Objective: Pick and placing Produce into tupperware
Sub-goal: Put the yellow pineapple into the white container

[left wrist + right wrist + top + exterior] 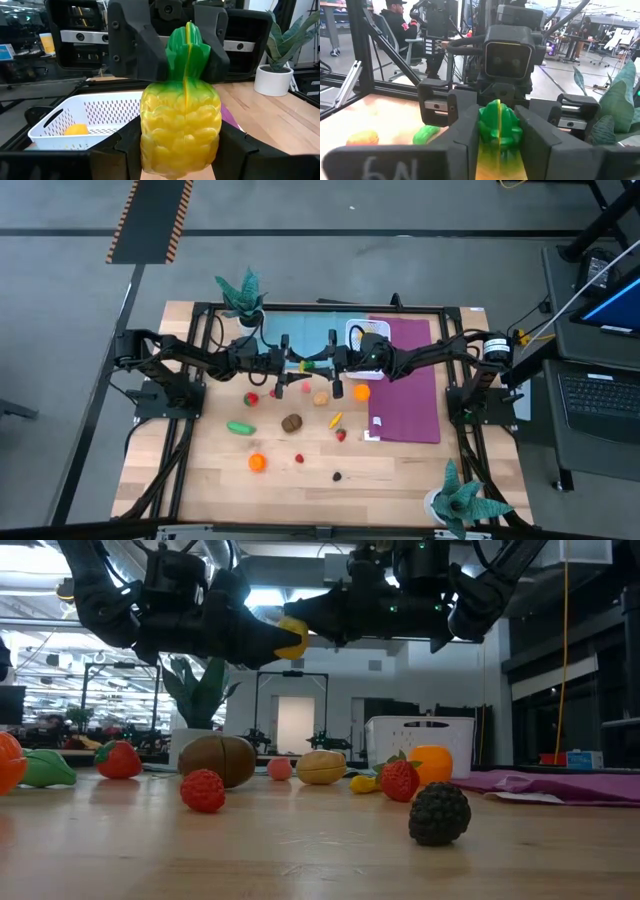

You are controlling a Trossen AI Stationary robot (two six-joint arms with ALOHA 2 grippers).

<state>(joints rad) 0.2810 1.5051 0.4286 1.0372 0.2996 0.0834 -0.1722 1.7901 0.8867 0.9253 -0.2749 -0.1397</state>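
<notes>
A toy pineapple [181, 125], yellow with a green crown, hangs upright in the air between both arms above the table's middle [308, 364]. My left gripper [180, 150] is shut on its body and my right gripper [499, 131] on its crown. The tupperware [90, 117], a white perforated basket, stands at the far side under my right arm, with an orange piece [76, 130] inside. Other produce lies on the wood: a green piece [240, 427], a brown one [291, 422], an orange one [257, 463], a dark berry [439, 813]. My left gripper pinches the pineapple's yellow body [150, 135] between its two fingers, coming level from the table's left. The fruit stands across the fingers, lifted clear, with its crown pointing up, in the other gripper. My right gripper pinches the green crown [492, 122] between its two fingers [465, 135], level from the table's right and across the fruit's length. The crown's tip shows between the fingers; the body shows below the crown.
A purple mat [405, 385] lies at the right and a blue mat [300, 330] at the far middle. Teal potted plants stand at the far left [243, 292] and near right [462, 500]. A black frame rims the table. People sit beyond it.
</notes>
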